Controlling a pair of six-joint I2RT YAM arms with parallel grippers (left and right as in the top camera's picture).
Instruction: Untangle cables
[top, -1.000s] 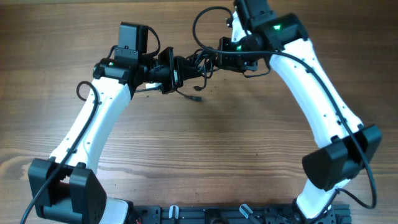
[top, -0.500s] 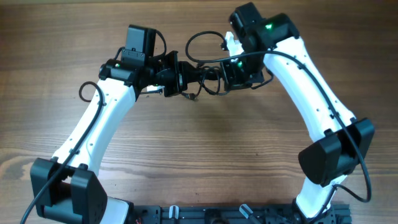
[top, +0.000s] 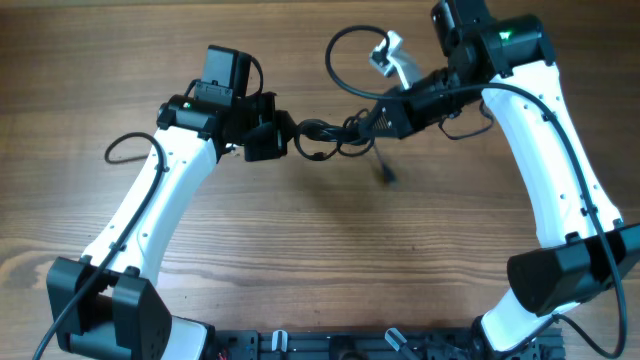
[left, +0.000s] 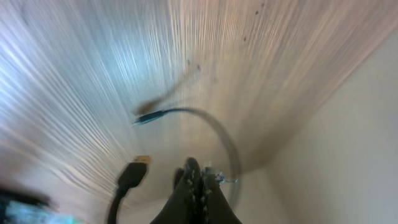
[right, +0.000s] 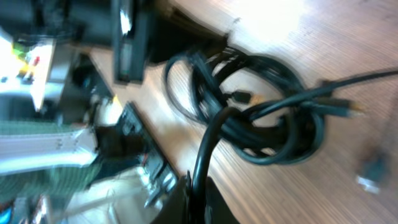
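While both arms reach in toward the middle, a brown wooden table (top: 330, 260) runs out of the overhead picture at the far, left and right sides. Lots of bare wood lies between the arms and the near side. The cables (top: 332, 134) are a small black bunch of loops, stretched between the two grippers. One cord curls up in a big loop (top: 345, 50), and a blurry plug (top: 386, 173) dangles below. The left gripper (top: 286, 128) is pinched tight on one end of the bunch. The right gripper (top: 385, 115) is pinched tight on a cord at the other end.
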